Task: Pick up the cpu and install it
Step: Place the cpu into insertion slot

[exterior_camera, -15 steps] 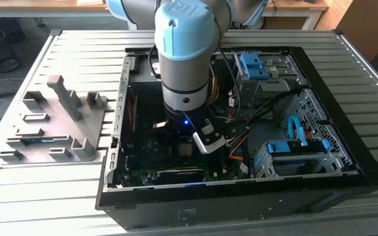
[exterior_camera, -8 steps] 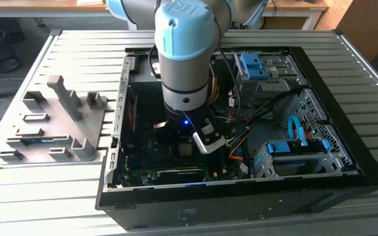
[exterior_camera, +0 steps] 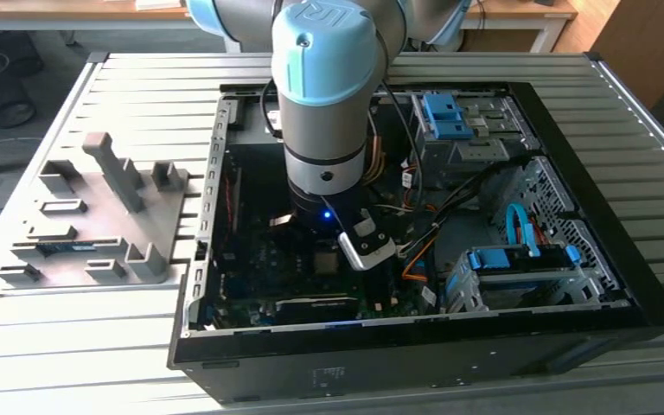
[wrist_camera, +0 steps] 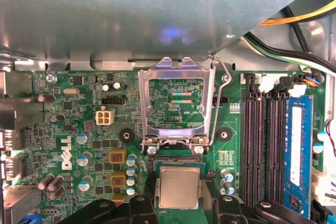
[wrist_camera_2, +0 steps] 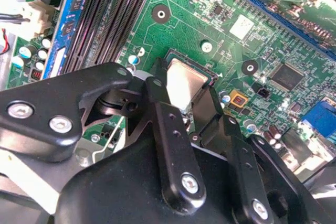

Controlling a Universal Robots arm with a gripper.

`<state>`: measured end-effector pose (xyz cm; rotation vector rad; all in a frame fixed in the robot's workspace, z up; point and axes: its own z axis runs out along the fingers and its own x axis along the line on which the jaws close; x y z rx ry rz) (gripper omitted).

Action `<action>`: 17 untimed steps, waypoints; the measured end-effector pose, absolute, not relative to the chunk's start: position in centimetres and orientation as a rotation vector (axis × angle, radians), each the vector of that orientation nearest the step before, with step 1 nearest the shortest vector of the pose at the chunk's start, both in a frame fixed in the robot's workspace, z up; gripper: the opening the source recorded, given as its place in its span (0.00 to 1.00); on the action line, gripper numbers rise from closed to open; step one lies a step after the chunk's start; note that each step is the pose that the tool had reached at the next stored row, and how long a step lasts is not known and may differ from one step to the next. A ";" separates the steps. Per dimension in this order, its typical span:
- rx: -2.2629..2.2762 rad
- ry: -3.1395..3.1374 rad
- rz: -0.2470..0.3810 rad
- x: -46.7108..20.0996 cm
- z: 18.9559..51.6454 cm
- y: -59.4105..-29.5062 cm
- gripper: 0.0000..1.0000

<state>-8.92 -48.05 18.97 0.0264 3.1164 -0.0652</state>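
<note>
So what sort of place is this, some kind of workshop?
Most likely a robotics lab or test workshop for computer assembly. A robot arm reaches into an open computer case on a slatted metal table, above the cpu on the motherboard, and a grey parts holder sits beside the case.

Cpu point(wrist_camera: 179, 187) beside open socket frame point(wrist_camera: 177, 100)

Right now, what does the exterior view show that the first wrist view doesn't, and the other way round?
The exterior view gives the big picture: the arm reaches into the open computer case, which lies on a slatted table, with a grey parts rack on the exterior view's left. The first wrist view gives the close-up: the cpu, the metal frame hinged open beside it, and the memory slots. Both show the motherboard and orange cables.
</note>
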 end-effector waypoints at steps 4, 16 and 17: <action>0.024 3.116 -0.064 -8.9 19.1 -48.0 0.44; -0.056 3.114 -0.064 -9.2 19.3 -48.1 0.44; -0.058 3.114 -0.063 -9.2 19.3 -48.1 0.44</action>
